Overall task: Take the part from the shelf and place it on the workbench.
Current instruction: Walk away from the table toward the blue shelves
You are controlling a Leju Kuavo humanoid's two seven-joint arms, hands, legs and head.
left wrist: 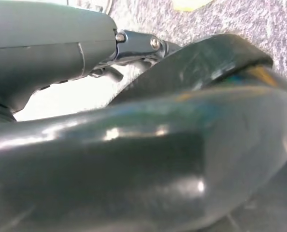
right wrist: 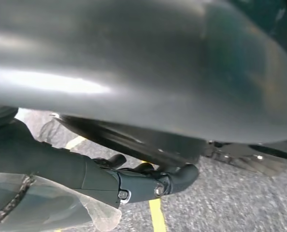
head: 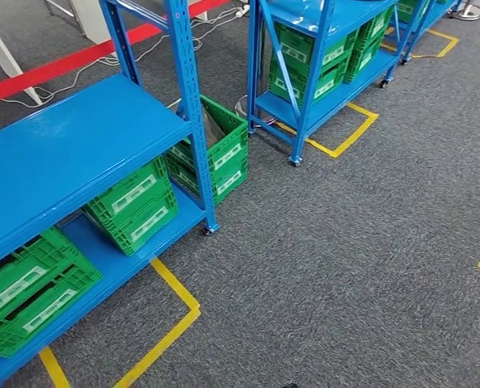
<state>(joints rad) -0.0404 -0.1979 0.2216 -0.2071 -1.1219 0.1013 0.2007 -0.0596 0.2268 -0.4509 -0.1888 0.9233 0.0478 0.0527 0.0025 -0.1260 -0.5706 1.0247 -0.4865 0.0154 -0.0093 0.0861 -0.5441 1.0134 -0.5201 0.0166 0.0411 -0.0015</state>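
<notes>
Transport step, judging: right hand [right wrist: 135,186] holds clear bag with part [right wrist: 43,208]. Left hand [left wrist: 109,53] state unclear. Next: find surface, away from shelf [head: 73,153].

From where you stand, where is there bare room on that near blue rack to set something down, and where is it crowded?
The near rack's upper shelf is bare, bordered by the blue upright at its corner. The lower shelf is crowded with tilted green crates, leaving a strip along its front edge. The grey carpet is open.
</notes>
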